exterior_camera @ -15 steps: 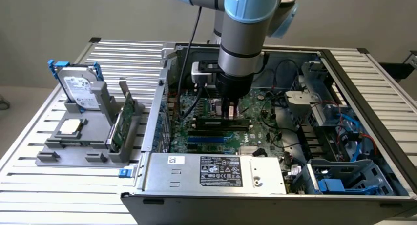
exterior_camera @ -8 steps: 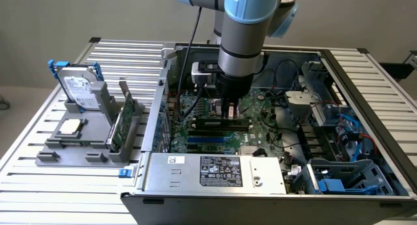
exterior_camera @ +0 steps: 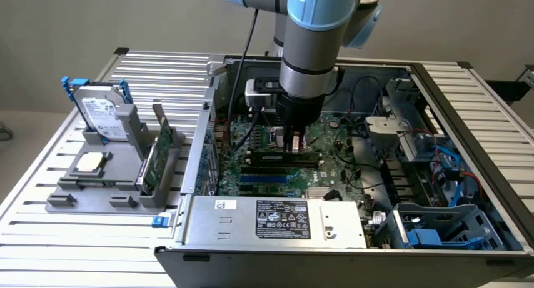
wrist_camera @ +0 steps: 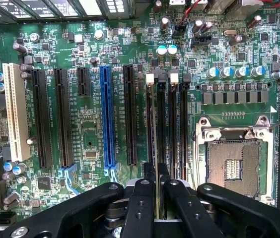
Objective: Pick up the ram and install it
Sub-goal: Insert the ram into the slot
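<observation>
My gripper (exterior_camera: 292, 144) reaches down into the open computer case (exterior_camera: 194, 169), over the memory slots of the green motherboard (wrist_camera: 90, 129). In the wrist view the black fingers (wrist_camera: 141, 198) stand close together on the ram (wrist_camera: 155, 129). It shows edge-on as a thin line running along the slot beside the white latch (wrist_camera: 150, 78). Two neighbouring black memory slots (wrist_camera: 173, 129) lie next to it. In the exterior view a dark strip of the ram (exterior_camera: 269, 155) lies under the gripper.
A grey fixture (exterior_camera: 92, 200) at the exterior view's left holds a hard drive with a blue bracket (exterior_camera: 102, 116), a silver processor chip (exterior_camera: 90, 164) and a second upright green board (exterior_camera: 157, 152). The processor socket (wrist_camera: 232, 166), power supply (exterior_camera: 276, 220) and blue cables (exterior_camera: 451, 169) surround the slots.
</observation>
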Robot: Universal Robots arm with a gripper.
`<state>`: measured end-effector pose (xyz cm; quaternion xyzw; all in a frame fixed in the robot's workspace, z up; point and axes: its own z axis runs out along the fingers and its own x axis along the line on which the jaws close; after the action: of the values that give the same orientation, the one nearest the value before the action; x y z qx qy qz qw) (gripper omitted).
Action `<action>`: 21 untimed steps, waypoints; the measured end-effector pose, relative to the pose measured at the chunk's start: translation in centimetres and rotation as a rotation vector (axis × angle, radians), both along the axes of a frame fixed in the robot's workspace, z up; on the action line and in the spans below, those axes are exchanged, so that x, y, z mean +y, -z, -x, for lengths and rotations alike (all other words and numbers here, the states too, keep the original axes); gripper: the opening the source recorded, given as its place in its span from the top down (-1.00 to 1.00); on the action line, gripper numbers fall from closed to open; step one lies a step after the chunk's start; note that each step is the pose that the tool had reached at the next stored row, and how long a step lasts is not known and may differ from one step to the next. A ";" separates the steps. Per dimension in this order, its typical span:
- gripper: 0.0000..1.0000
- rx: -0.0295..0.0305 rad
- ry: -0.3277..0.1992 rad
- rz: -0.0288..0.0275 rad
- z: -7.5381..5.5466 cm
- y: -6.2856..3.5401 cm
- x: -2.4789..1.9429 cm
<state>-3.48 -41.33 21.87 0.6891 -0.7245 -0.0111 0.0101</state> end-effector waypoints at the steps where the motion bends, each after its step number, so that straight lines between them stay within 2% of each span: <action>1: 0.72 -0.0001 0.001 -0.0001 0.0 0.00 0.00; 21: 0.72 0.0000 0.020 0.0002 0.0 -0.05 0.00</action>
<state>-3.48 -41.34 21.91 0.6818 -0.7314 -0.0112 0.0101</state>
